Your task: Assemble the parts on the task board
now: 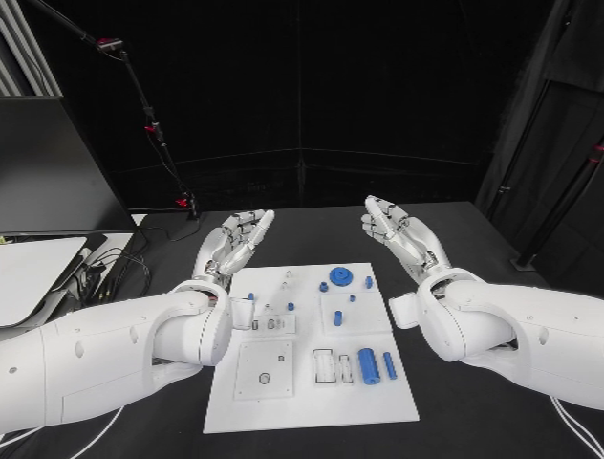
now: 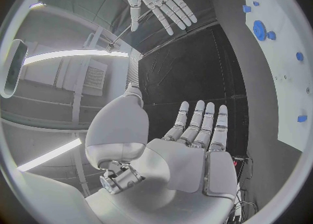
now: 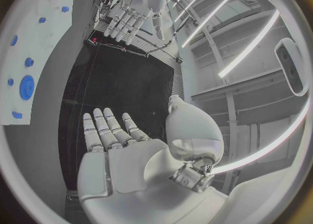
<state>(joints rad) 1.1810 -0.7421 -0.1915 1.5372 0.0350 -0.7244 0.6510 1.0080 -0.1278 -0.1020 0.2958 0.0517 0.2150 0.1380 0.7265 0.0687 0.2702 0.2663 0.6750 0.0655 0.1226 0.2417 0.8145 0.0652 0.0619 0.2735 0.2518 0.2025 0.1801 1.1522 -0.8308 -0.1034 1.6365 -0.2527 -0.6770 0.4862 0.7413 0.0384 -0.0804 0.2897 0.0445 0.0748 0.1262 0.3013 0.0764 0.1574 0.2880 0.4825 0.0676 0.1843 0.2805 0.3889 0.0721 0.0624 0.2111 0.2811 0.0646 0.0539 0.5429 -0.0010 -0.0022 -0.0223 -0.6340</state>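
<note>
The left hand [image 1: 233, 242] hovers beyond the board's far left corner, palm up and facing inward, fingers straight and spread, holding nothing; the left wrist view shows the same flat, empty palm [image 2: 195, 151].

Between the arms the board [image 1: 309, 406] lies flat on the table [image 1: 508, 421]. Its parts are all loose or seated on it, none in a hand: a small peg [image 1: 251, 297] near the left edge, a gear [image 1: 341, 276] toward the far end, a thick cylinder [image 1: 368, 366] with a thinner pin [image 1: 389, 364] just beside it at the near right, and a few small pieces scattered between.

The right hand [image 1: 401, 236] mirrors the left past the far right corner, fingers wide and straight, empty; its wrist view agrees [image 3: 111, 146].

Assembly looks unstarted. The risks lie in the first reach:

- **Nudged neighbours:** the cylinder and pin sit so close that wide fingers closing on one could roll the other off its place.
- **Shifted board:** it appears unclamped, so a downward press at an edge might slide it.
- **Slips:** the small pegs offer little to grip and could slip from a pinch.
- **Crossed arms:** both reaching to the middle together could collide.
</note>
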